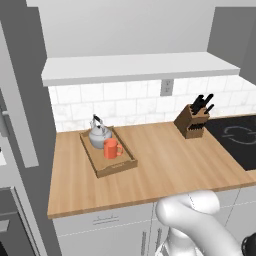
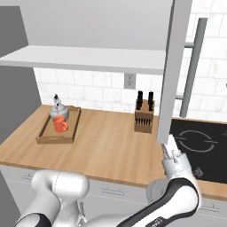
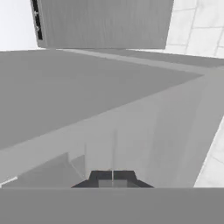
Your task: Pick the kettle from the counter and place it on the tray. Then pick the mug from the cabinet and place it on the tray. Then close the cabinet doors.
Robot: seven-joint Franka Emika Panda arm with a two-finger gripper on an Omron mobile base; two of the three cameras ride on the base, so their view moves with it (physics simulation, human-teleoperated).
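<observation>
Wooden counter (image 1: 165,165) carries the tray (image 1: 121,165) at its 9 o'clock side, with the kettle (image 1: 99,134) and mug (image 1: 111,148) already on it, so I judge the door-closing step is in hand. Gripper (image 2: 169,142), fingers pressed together and empty, touches the open cabinet door (image 2: 175,66) at its lower edge; next it should push the door toward 9 o'clock.

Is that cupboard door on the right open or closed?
Open: the cabinet door swings out edge-on over the counter, with the shut gripper at its lower edge.
</observation>
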